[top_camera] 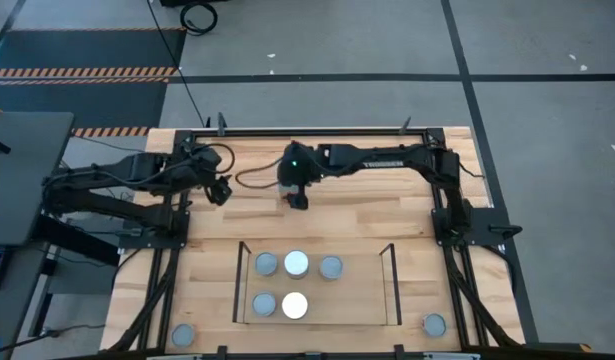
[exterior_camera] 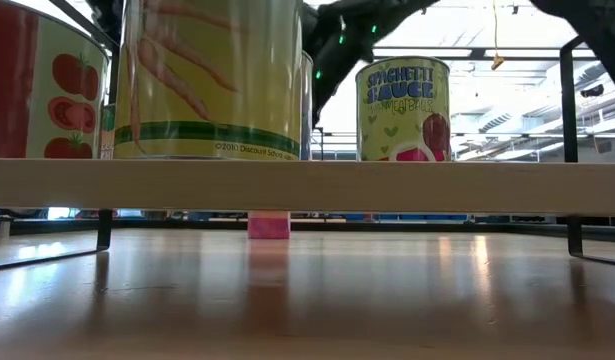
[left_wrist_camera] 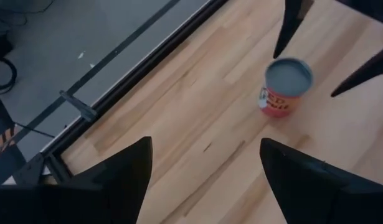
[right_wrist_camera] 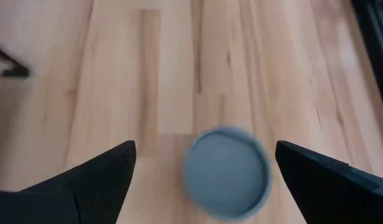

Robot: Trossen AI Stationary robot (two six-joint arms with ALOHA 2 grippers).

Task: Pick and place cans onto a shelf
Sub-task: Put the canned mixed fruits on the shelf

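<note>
A can with a grey-blue top and a red label (left_wrist_camera: 286, 87) stands upright on the tabletop near the far edge, at its middle; it also shows in the right wrist view (right_wrist_camera: 226, 172). My right gripper (right_wrist_camera: 205, 144) is open above it, one finger on each side, and in the high view (top_camera: 300, 200) it covers the can. My left gripper (top_camera: 222, 190) is open and empty to the can's left, and its own view (left_wrist_camera: 205, 142) shows only bare wood between the fingers. The shelf (top_camera: 367, 300) holds several cans (top_camera: 296, 263).
Two more cans stand on the tabletop by the near edge, one at the left (top_camera: 183, 335) and one at the right (top_camera: 434, 325). In the low view the shelf board (exterior_camera: 467, 187) carries tomato, carrot and spaghetti-sauce cans (exterior_camera: 402, 110). The shelf's right end is bare.
</note>
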